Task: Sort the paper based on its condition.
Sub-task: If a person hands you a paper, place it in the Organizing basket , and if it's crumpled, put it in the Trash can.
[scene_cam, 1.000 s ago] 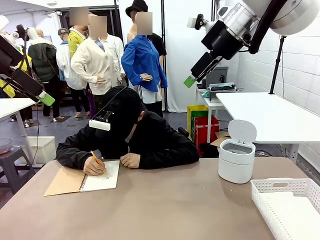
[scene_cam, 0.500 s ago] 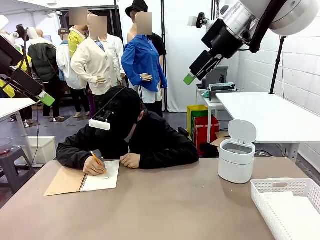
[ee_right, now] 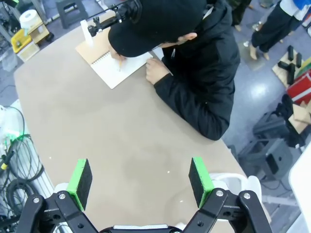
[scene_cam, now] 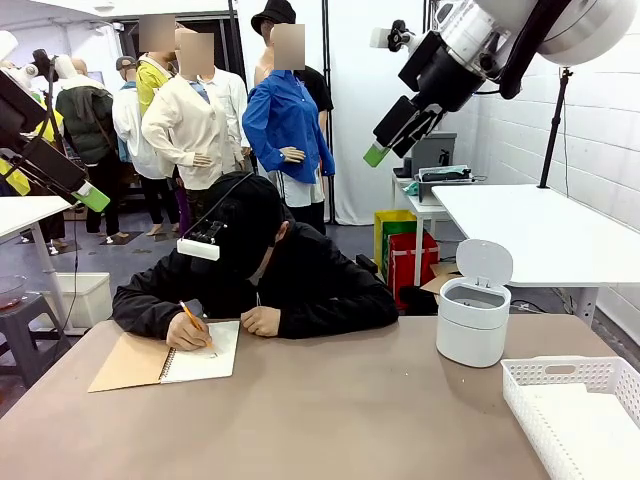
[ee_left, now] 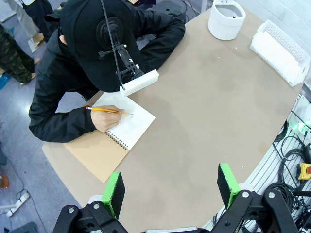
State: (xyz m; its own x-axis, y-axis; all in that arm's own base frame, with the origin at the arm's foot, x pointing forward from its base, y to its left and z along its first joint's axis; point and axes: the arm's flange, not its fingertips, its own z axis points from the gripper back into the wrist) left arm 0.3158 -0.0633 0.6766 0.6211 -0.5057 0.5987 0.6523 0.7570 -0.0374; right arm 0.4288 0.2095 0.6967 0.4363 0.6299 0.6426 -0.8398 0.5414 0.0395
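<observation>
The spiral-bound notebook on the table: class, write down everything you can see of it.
The spiral-bound notebook with a tan cover lies flat and open near the brown table's far left edge, in front of the seated person. Its tan cardboard cover is folded out to the picture's left; a white page faces up on the right, with the wire spiral between them. The person's hand rests on the page, holding a yellow pencil to it.

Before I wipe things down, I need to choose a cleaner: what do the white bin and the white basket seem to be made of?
The round white lidded bin looks like smooth moulded plastic with a faint sheen. The rectangular white basket looks like rigid plastic too, its walls slotted lattice.
</observation>
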